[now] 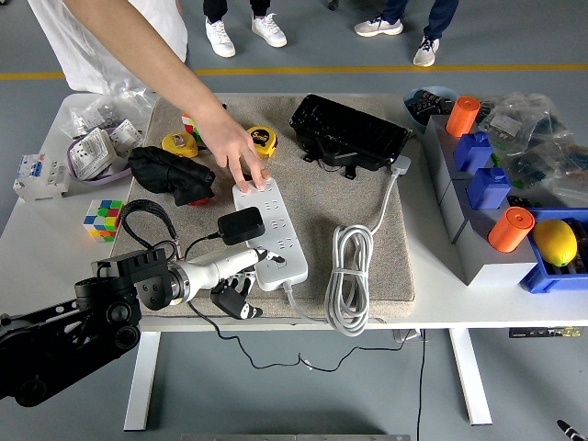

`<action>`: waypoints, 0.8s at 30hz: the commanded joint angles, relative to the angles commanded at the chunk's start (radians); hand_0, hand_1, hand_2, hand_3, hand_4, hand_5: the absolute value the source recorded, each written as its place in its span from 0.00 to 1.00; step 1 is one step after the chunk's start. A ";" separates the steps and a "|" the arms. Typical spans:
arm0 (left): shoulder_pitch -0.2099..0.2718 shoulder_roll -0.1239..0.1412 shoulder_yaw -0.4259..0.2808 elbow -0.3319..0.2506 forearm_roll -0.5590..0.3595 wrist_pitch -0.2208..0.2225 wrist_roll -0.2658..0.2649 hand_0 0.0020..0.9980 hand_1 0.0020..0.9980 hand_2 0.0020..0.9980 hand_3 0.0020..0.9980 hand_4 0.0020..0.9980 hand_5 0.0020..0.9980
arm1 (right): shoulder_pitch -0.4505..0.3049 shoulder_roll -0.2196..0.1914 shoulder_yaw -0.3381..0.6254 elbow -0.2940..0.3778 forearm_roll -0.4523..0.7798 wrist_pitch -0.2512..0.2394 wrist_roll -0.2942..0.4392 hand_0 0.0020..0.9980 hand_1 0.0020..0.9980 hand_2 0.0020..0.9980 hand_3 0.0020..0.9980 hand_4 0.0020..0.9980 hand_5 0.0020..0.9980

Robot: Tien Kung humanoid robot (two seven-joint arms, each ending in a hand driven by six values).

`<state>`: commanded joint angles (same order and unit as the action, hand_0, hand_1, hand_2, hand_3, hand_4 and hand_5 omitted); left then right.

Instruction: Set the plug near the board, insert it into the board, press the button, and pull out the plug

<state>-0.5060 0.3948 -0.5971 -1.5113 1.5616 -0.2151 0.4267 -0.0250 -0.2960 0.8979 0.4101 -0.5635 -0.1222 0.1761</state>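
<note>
Clearly our left hand (241,276), fingers nearly closed at the board (269,234), could nudge the seated plug (241,224) askew.

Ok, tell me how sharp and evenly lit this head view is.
Head view: even, soft light with faint shadows and no strong glare; the power strip and lemon look sharp; the left hand at the strip's near end is well lit and easy to read.

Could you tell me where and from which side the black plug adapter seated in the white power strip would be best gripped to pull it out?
Grip the black plug adapter by its two long side faces, coming down from above. It stands proud of the power strip, so those sides are exposed. Its cable leaves leftward, so avoid that end.
</note>
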 joint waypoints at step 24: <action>-0.001 -0.002 -0.001 0.007 -0.006 -0.005 0.004 0.04 0.09 0.19 0.87 0.79 0.00 | 0.000 0.002 0.006 0.000 -0.002 0.000 0.000 0.61 0.63 0.63 0.55 1.00 0.45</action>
<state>-0.5069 0.3928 -0.5980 -1.5044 1.5557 -0.2204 0.4306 -0.0250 -0.2936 0.9036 0.4106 -0.5655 -0.1223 0.1765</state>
